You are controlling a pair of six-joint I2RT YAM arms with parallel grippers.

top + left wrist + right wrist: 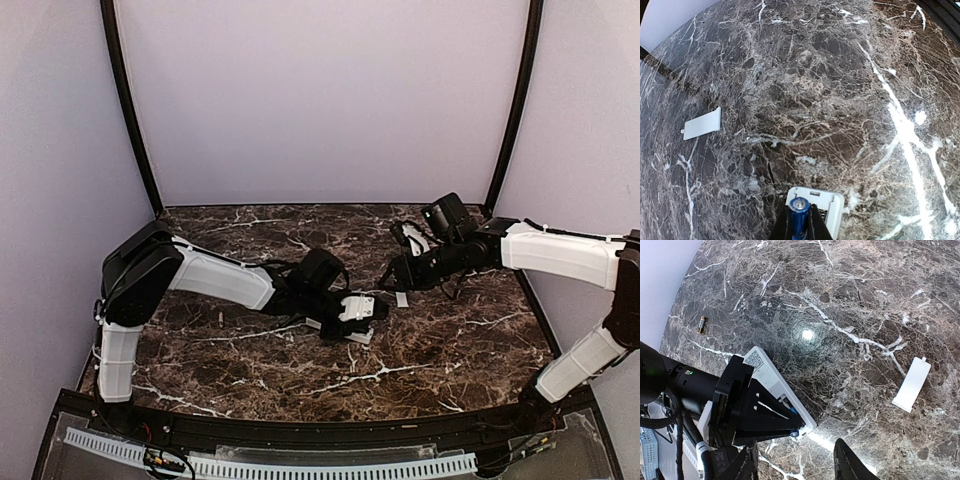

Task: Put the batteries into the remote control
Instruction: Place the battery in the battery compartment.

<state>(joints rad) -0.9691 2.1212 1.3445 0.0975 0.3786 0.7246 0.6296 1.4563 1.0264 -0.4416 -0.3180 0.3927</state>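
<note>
Step in hand: seating the first battery.

- The left gripper [801, 229] is clamped on a blue battery [799, 207], metal end forward, at the open end of the white remote [827, 202]. The remote lies flat near the middle of the table.
- The wrist view doesn't show whether the battery is already in the recess or just above it. Confirm that before you let go.
- Keep the battery in line with the slot and lower it level. Press the end against the spring first, then push the body down. Don't release until it sits flush.
- The remote isn't braced by anything, so go gently or it will skid.
- The right gripper [795, 450] hovers with fingers about half open and holds nothing. It sits just beside the remote's end, so you could use it to steady the case.
- The second battery [701, 324] lies loose on the table, well apart from the remote, in front of the left arm.
- The pale grey cover [912, 385] lies flat off to the other side. Leave it.

Surface and room: dark brown marble-pattern tabletop [450, 350] with white veins, glossy, with a lamp glare spot. It is probably slick. Plain pale lilac walls [320, 100] close it in, with black curved posts [130, 110] at the corners.
</note>
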